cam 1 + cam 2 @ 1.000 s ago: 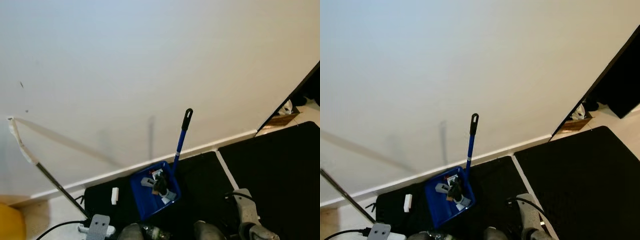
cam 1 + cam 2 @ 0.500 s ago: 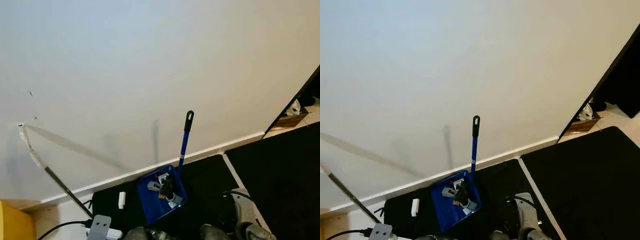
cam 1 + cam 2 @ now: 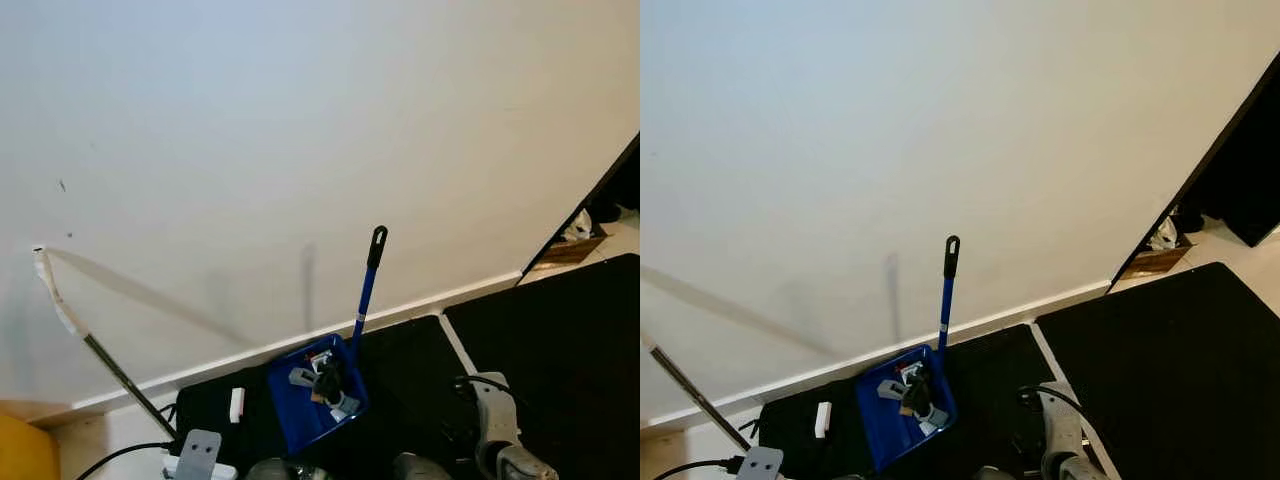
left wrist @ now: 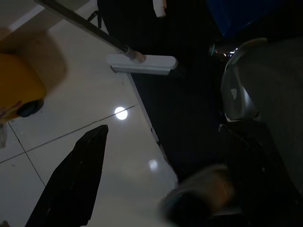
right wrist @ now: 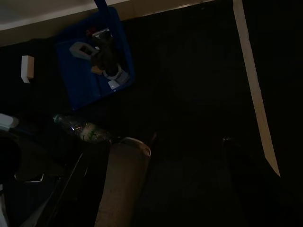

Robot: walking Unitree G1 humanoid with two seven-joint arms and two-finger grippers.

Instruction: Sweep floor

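Observation:
A blue dustpan (image 3: 298,412) lies on a black mat (image 3: 420,365) by the wall, its long blue handle (image 3: 366,285) standing upright. Grey and dark bits of debris (image 3: 325,385) lie in it. A broom stick (image 3: 100,355) leans against the wall on the left, and its flat white head (image 4: 142,64) rests on the tiled floor at the mat's edge. My left gripper (image 4: 156,179) hangs high over the tiles, open and holding nothing. My right gripper (image 5: 151,189) hangs over the mat, dim, open and holding nothing. The silver right arm (image 3: 497,425) is at the bottom right.
A small white block (image 3: 236,404) lies on the mat left of the dustpan. A clear plastic bottle (image 5: 83,130) lies on the mat near my legs. A yellow object (image 4: 16,85) sits at the far left. A second black mat (image 3: 560,340) and dark furniture (image 3: 1250,170) are on the right.
The whole picture has shifted a little as the camera moved. The dustpan, broom and both arms stand as before.

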